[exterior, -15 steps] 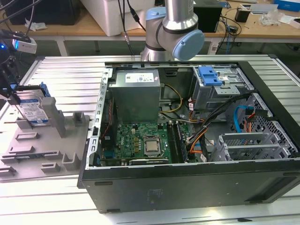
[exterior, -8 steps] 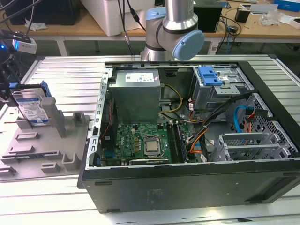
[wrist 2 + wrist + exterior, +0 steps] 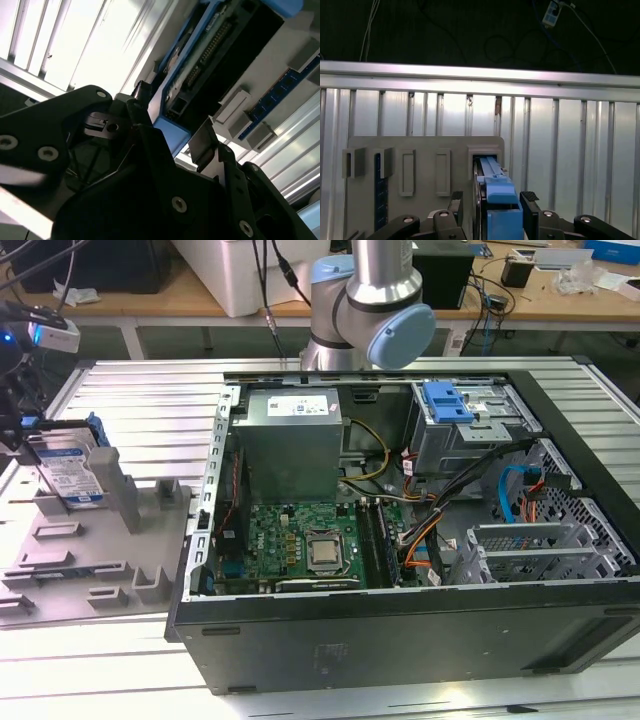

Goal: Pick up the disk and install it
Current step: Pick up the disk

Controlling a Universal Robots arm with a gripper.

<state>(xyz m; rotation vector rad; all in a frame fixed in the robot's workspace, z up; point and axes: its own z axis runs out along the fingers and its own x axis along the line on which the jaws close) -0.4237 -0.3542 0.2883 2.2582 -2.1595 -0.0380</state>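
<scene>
Blue-framed disk [image 3: 75,478] stands on edge in the grey holder [image 3: 100,550] at the exterior view's left, outside the computer case [image 3: 420,635]; gripper [image 3: 492,201] at its top edge, jaws parted, gripping nothing; disk's long axis runs between the fingers [image 3: 529,198].

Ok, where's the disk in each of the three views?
Exterior view: the disk stands on edge at the exterior view's left, outside the computer case.
First wrist view: the disk sits between the open hand's fingers.
Second wrist view: the disk lies edge-on just beyond the hand.
Shared landmark: the grey slotted holder it stands in.
</scene>
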